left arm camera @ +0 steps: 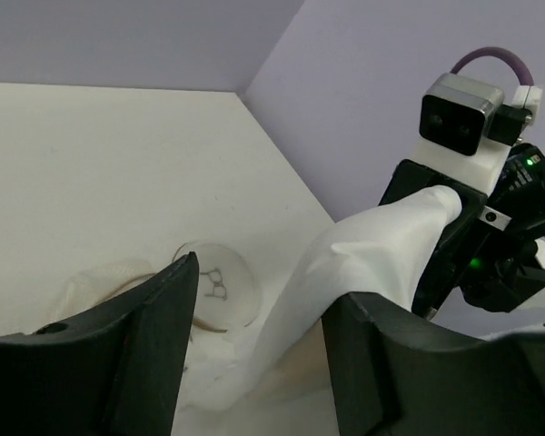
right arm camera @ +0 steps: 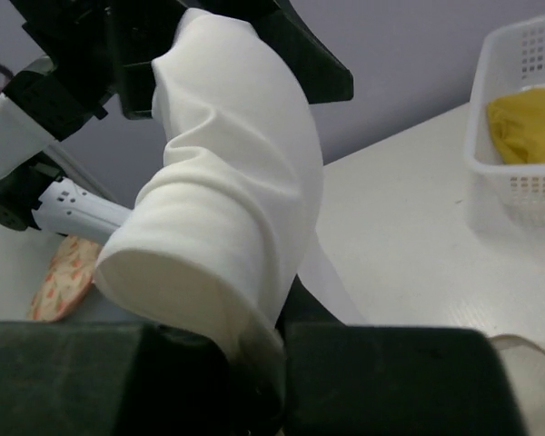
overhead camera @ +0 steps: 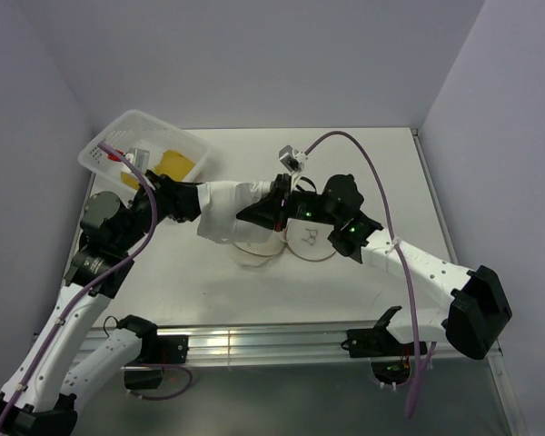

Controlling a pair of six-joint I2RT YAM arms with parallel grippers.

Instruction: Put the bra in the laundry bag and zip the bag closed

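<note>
Bra, of white fabric, held in the air between the two grippers above the white table, outside the bag. The right gripper has its fingers pressed together on one end of the fabric, which bulges out above them in the right wrist view. The left gripper has its dark fingers spread, with the fabric passing through the gap and lying against one finger; whether the other finger touches it cannot be told. The laundry bag lies on the table directly below the two grippers, near the middle of the surface. Its round flap lid, marked with a small black spectacles-like figure, lies flat beside the tan hoop rim. The lower fold of the fabric hangs close to the bag in the left wrist view, and contact between them cannot be judged. A white perforated basket containing a yellow cloth stands at the far left corner of the table, well apart from the bag.
</note>
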